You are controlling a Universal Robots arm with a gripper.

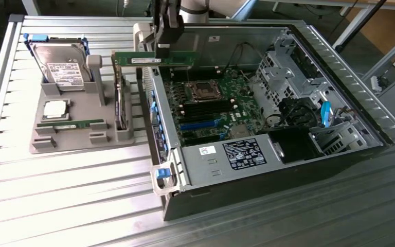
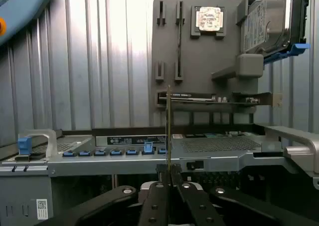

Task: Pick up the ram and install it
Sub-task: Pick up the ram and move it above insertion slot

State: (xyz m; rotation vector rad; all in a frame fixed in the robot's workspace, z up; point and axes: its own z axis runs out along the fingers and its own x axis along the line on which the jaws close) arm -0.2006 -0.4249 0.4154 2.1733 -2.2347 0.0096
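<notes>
Gripper point(image 1: 163, 50) clenched on the ram point(image 1: 155, 58), stick held level in the air, above the PC case point(image 1: 266, 180) wall next to the grey holder point(image 1: 74, 141). Wrist cam: fingers point(image 2: 157, 198) pinch it edge-on. 2nd stick point(image 1: 70, 124) lies in the holder, just beside the CPU chip point(image 1: 55, 108). Mobo point(image 1: 211, 103) sits lower, toward the exterior view's right.

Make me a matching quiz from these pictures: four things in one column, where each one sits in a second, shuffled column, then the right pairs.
1 ram
2 second ram stick
3 hard drive
4 processor chip

a standing on edge in the grey holder
b clamped in the gripper
c lying in the holder's long slot
d lying in the holder's square seat

Pairs: 1-b, 2-c, 3-a, 4-d.
</notes>
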